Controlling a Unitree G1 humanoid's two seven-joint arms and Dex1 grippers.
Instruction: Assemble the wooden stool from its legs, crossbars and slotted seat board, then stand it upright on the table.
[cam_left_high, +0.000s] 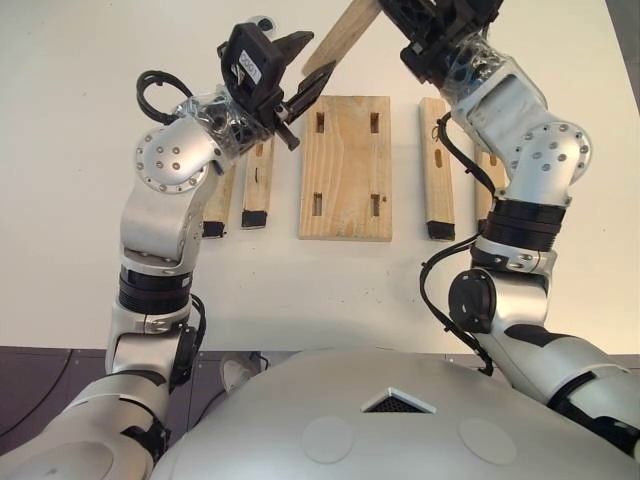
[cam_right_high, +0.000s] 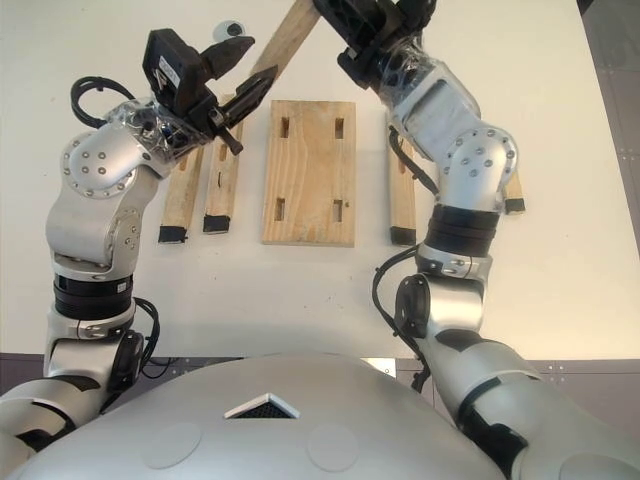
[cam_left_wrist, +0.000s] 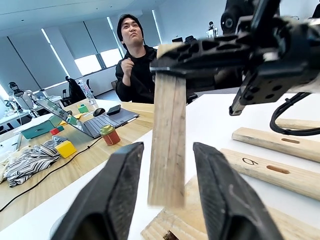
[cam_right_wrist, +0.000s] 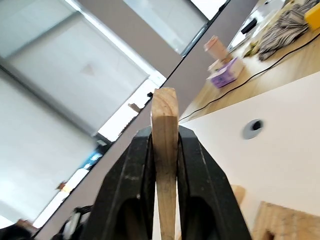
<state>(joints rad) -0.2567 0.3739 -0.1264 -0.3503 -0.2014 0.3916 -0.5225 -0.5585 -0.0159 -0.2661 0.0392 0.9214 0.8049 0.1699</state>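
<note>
The slotted seat board (cam_left_high: 345, 167) lies flat in the middle of the white table. Two legs (cam_left_high: 257, 185) with black ends lie to its left, and two more legs (cam_left_high: 435, 168) to its right. Above the board's far edge, my right gripper (cam_left_high: 400, 15) is shut on the upper part of a plain wooden bar (cam_left_high: 345, 35), which slants down toward the left. My left gripper (cam_left_high: 314, 55) is open at the bar's lower end. In the left wrist view the bar (cam_left_wrist: 167, 145) hangs between the spread fingers (cam_left_wrist: 112, 200) without touching them. The right wrist view shows the bar (cam_right_wrist: 165, 125) clamped.
A round cable grommet (cam_right_high: 230, 27) sits in the table beyond my left gripper. The table's near edge (cam_left_high: 320, 348) runs just in front of my body. A wooden desk (cam_left_wrist: 75, 155) with a laptop and small items stands beyond the table's far side.
</note>
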